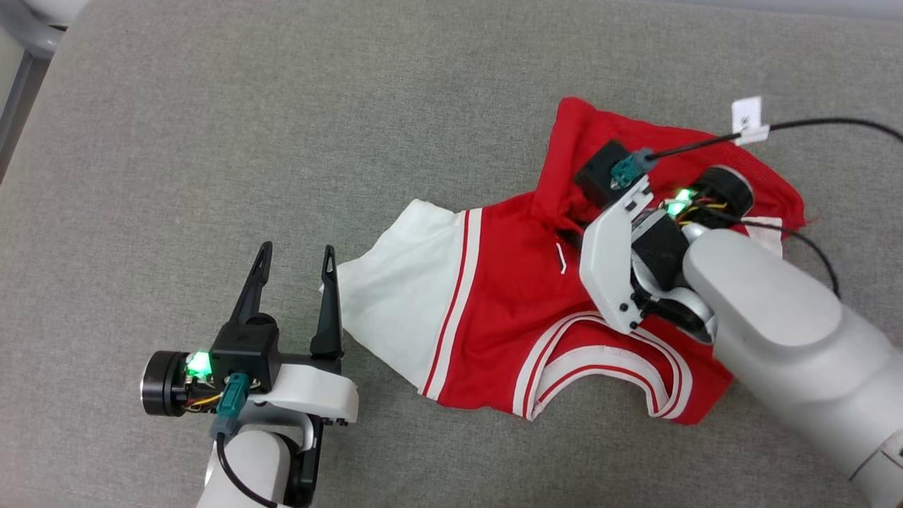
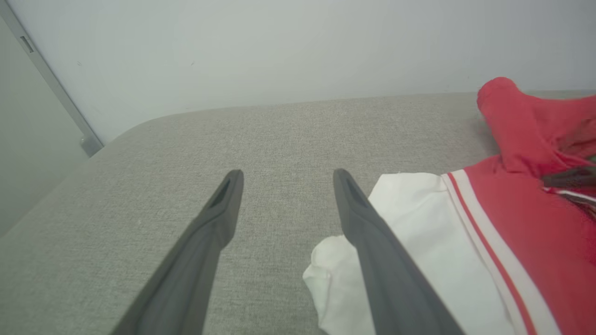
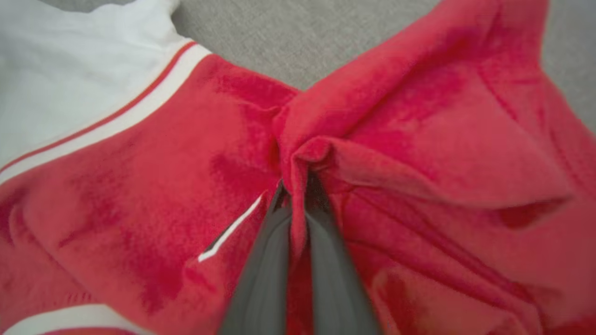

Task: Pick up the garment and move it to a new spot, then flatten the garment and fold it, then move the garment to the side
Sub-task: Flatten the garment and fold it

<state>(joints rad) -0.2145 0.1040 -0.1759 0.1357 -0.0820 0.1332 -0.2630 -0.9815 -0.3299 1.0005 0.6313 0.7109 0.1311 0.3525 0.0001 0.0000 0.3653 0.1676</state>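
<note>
Right gripper (image 3: pixel 296 188) is pinching a bunched red fold near the middle of the crumpled red-and-white T-shirt (image 1: pixel 504 310), which lies on the grey fabric surface (image 1: pixel 211 127). Left gripper (image 1: pixel 296 257) hovers with fingers spread, holding nothing, just beside the white sleeve (image 1: pixel 384 282).

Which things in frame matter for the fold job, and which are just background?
Job:
- garment, crumpled
- right end effector, shut on a red fold
- left end effector, open at the white sleeve edge

Just there:
- grey padded surface
- white tag on a black cable
- pale wall
</note>
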